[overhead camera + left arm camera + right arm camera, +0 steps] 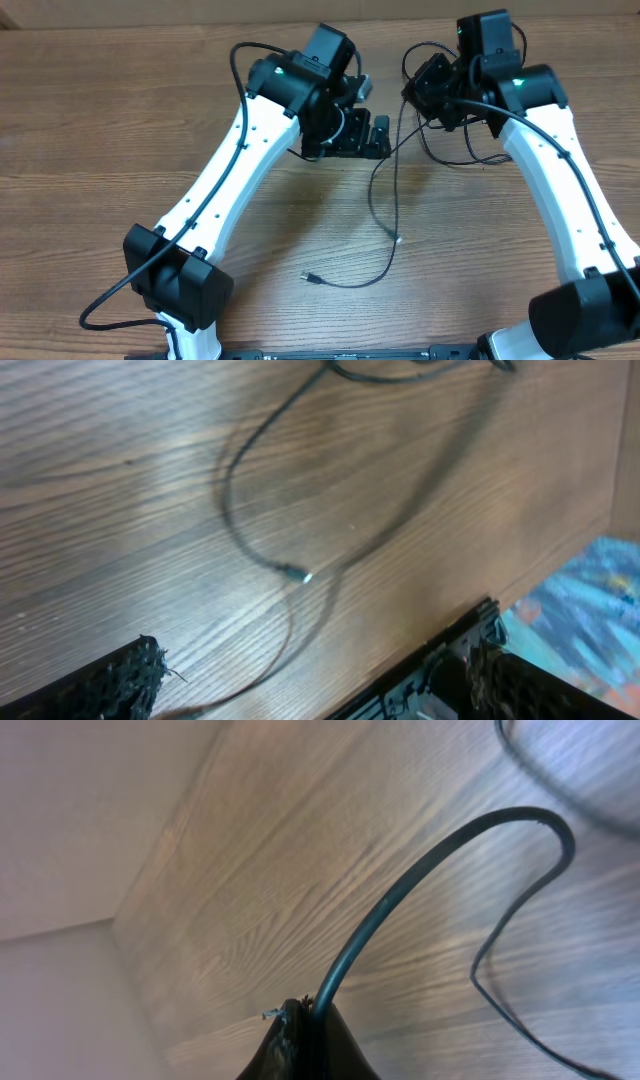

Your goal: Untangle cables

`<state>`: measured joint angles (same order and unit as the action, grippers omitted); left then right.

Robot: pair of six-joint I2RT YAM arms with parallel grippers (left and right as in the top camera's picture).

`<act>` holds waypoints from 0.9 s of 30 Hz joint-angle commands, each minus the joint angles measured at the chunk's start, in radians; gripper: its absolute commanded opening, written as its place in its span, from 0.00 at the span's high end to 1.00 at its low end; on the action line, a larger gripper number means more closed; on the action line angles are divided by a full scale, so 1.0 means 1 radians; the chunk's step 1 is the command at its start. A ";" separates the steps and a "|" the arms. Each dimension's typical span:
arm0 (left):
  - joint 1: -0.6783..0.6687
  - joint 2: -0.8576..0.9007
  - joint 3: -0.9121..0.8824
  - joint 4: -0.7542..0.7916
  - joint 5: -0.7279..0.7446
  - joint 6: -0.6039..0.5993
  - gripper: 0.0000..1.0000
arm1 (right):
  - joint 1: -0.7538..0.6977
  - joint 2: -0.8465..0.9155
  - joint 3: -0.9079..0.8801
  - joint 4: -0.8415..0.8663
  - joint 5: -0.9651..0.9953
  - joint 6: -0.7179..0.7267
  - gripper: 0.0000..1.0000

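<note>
Cables [385, 900] dangle pinched in the right hand [305, 1018].

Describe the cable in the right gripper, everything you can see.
The cable is thin, black, smooth and rubbery-looking. The right gripper, shut, pinches it; from the pinch it arcs up, bends over and drops to the wooden table. Overhead, loose strands trail from that gripper across the table toward small plugs; which plug is its own I cannot tell.
</note>
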<state>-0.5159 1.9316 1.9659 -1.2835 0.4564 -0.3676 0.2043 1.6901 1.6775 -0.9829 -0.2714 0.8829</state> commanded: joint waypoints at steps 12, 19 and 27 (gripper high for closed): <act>0.114 -0.035 0.012 -0.074 -0.044 -0.021 0.00 | -0.002 -0.108 0.336 -0.299 0.427 -0.177 0.96; 0.114 -0.035 0.012 -0.070 -0.050 -0.021 0.00 | 0.059 -0.108 0.339 -0.330 0.262 -0.186 0.96; 0.122 -0.035 0.012 -0.072 -0.101 -0.023 0.00 | 0.083 -0.108 0.339 -0.349 -0.035 -0.229 0.96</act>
<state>-0.3992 1.9316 1.9659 -1.3571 0.3889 -0.3756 0.2909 1.5932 1.9972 -1.3197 -0.1547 0.6746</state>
